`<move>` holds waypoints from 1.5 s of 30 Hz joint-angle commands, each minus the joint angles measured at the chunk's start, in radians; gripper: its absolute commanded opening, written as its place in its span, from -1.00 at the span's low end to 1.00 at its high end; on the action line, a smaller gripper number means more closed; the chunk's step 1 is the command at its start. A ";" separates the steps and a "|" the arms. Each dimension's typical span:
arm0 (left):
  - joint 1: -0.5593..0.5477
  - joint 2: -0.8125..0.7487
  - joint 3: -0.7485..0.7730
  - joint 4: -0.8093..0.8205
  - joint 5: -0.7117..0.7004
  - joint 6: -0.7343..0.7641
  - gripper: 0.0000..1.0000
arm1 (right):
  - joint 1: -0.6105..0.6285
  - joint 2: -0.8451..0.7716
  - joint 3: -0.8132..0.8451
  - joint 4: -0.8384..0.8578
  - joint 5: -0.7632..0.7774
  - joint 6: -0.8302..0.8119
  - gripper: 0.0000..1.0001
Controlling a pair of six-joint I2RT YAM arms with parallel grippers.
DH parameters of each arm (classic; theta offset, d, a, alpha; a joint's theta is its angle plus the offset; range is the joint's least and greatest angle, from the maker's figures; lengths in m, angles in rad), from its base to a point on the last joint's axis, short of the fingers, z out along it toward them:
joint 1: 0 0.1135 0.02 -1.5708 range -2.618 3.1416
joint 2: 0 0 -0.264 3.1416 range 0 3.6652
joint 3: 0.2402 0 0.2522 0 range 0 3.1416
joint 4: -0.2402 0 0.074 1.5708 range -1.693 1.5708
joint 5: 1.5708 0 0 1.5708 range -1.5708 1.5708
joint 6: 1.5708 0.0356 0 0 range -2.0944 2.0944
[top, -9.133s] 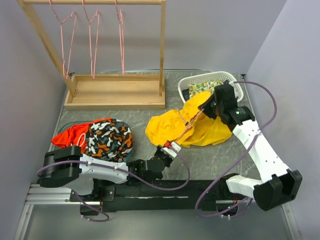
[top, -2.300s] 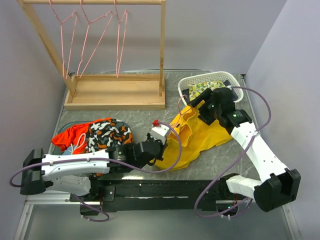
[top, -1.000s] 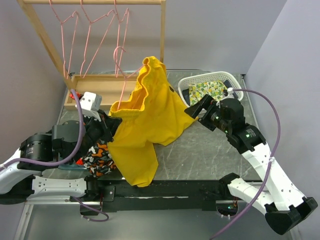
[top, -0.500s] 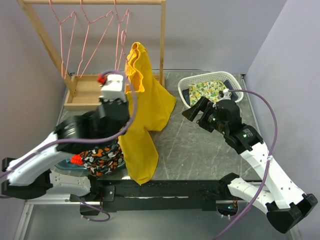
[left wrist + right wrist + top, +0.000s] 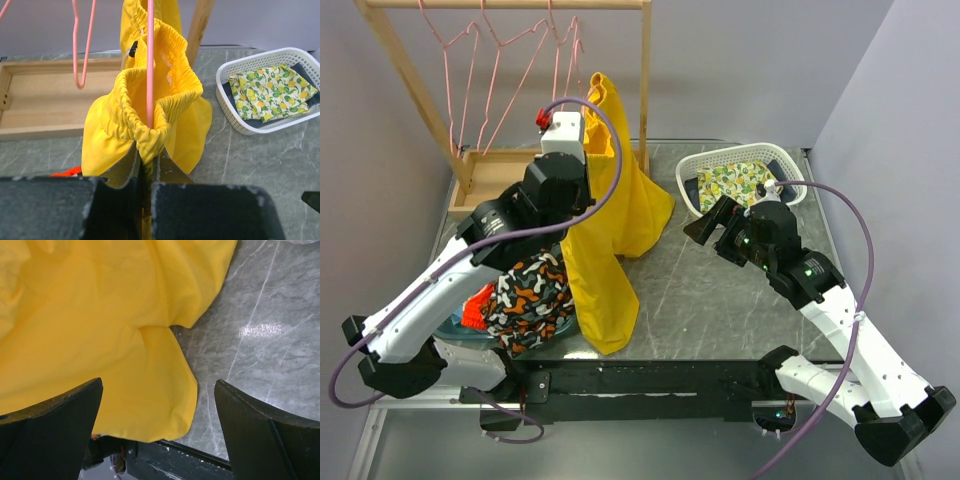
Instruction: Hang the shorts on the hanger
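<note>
My left claw (image 5: 146, 156) is clenched on the gathered waistband of the shorts (image 5: 145, 110), lifted up against the wooden rack (image 5: 644, 90) at its right post. From the left wrist view, one wire of the hanger (image 5: 150, 55) runs straight down across the open waist to the pinch point. I cannot tell whether the claw grips that wire as well. A second pink hanger (image 5: 82, 50) hangs just left of it, over the rack's base tray. The yellow fabric drapes down in front of the rack toward the near edge of the surface (image 5: 720, 310). My right claw (image 5: 705, 225) is released and holds nothing, out to the right of the rack, beside the white basket (image 5: 692, 170) with the lemon-print cloth (image 5: 740, 183). The patterned garment (image 5: 532, 295) lies in front of the rack, left of the shorts.
</note>
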 commanded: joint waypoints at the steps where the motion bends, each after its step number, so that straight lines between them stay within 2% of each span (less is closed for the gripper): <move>1: 0.047 0.031 0.084 0.155 0.060 0.092 -0.98 | 0.010 -0.018 0.014 0.013 0.038 -0.015 1.00; 13: 0.196 0.138 0.265 0.225 0.131 0.215 -0.98 | 0.012 -0.021 0.005 0.048 0.027 0.010 1.00; 28: 0.241 0.298 0.451 0.252 0.180 0.265 -0.98 | 0.012 -0.042 -0.001 0.054 0.033 0.027 1.00; 45: 0.285 0.407 0.514 0.290 0.250 0.279 -0.98 | 0.010 -0.094 -0.050 0.062 0.064 0.059 1.00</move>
